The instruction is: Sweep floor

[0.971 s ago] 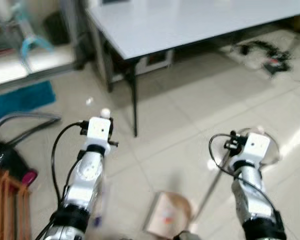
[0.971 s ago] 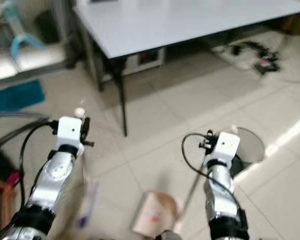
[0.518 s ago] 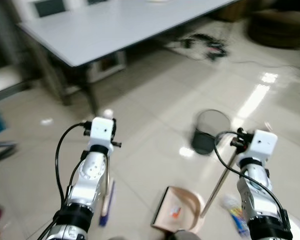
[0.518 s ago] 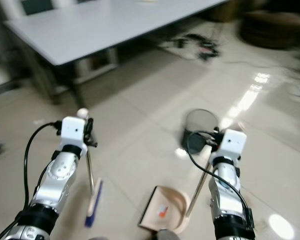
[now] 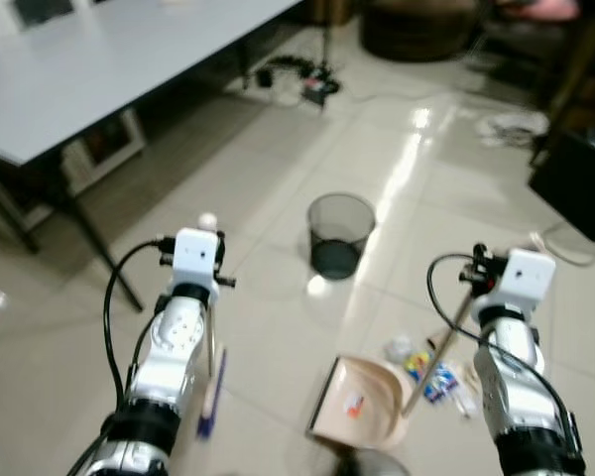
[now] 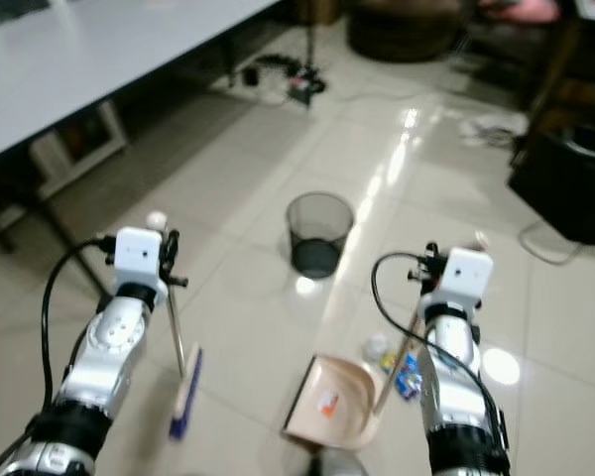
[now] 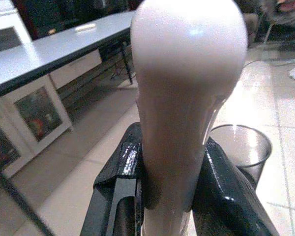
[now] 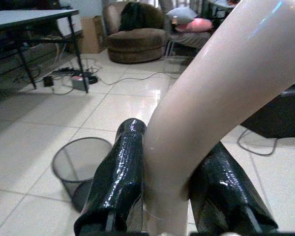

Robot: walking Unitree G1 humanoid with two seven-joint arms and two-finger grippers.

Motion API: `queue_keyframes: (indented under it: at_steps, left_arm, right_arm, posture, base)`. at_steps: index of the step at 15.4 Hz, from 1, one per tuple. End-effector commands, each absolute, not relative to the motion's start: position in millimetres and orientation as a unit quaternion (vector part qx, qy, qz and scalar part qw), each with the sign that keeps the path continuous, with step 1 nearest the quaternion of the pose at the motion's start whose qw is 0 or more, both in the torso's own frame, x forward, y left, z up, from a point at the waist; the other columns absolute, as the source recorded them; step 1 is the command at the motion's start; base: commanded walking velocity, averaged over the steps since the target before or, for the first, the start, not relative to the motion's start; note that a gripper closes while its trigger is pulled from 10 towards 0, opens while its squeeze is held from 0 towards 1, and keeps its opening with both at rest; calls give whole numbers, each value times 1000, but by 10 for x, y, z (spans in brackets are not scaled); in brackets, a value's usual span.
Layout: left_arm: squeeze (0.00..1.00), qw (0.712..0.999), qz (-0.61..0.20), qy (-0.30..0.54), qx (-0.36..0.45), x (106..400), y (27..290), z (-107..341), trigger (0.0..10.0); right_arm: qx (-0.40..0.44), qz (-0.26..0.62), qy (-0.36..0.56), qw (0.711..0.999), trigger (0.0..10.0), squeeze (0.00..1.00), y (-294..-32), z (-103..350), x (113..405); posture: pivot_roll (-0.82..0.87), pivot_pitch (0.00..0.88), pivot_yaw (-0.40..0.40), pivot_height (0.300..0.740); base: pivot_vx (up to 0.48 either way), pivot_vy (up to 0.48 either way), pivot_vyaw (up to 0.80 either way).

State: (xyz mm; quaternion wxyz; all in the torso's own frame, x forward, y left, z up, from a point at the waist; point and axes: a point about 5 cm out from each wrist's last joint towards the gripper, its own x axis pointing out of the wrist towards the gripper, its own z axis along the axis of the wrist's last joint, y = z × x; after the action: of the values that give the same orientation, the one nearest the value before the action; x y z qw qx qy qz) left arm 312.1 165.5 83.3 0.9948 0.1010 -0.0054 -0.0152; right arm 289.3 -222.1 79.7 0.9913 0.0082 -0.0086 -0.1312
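Observation:
My left gripper (image 7: 169,152) is shut on the cream broom handle (image 7: 187,88), its black fingers (image 7: 124,169) on either side. The broom stands upright on my left, and its blue-bristled head (image 5: 211,397) rests on the tiles. My right gripper (image 8: 168,152) is shut on the cream dustpan handle (image 8: 221,83). The long rod slants down to the beige dustpan (image 5: 362,402) lying on the floor between my arms. Small bits of litter (image 5: 431,372), blue and white wrappers, lie just right of the pan.
A black mesh bin (image 5: 339,233) stands on the tiles ahead. A white table (image 5: 99,59) with a dark leg (image 5: 99,253) runs along the left. Cables (image 5: 297,79), a brown pouffe (image 5: 416,30) and a black box (image 5: 580,178) are further off.
The camera has swung right: the table has slid left, and the bin and litter have come into fuller view. Both grippers keep their hold on the handles.

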Motion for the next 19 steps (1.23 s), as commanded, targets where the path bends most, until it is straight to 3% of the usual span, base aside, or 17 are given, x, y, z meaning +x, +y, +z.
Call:
queue_keyframes:
  at_steps: [1,8,12,16,19]
  left_arm:
    - [0,994,-19,-9,103,3127,1637,854,10000]
    - [0,995,-41,-18,93,3065,1620,927,10000]
    - [0,998,-32,-20,48,3027,1631,1026,10000]
    - [0,996,-34,-49,64,3046,1588,1118,10000]
    - [0,993,-58,-75,71,3065,1517,1263,10000]
  right_arm:
    - [9,-136,-15,991,10000,0,-2242,828,2862]
    - [17,-107,-41,993,10000,0,-2117,902,2869]
    - [17,-134,-45,990,10000,0,-2136,934,2804]
    - [7,-142,-69,987,10000,0,-2130,1055,2803]
    - [37,-148,-95,984,10000,0,-2120,1211,2852]
  posture:
    - [-51,53,40,740]
    - [-36,61,34,740]
    - [-36,62,39,740]
    - [-34,53,34,740]
    - [-39,48,46,740]
  base:
    - [0,0,-775]
    - [0,0,-775]
    - [0,0,-775]
    - [0,0,-772]
    - [0,0,-185]
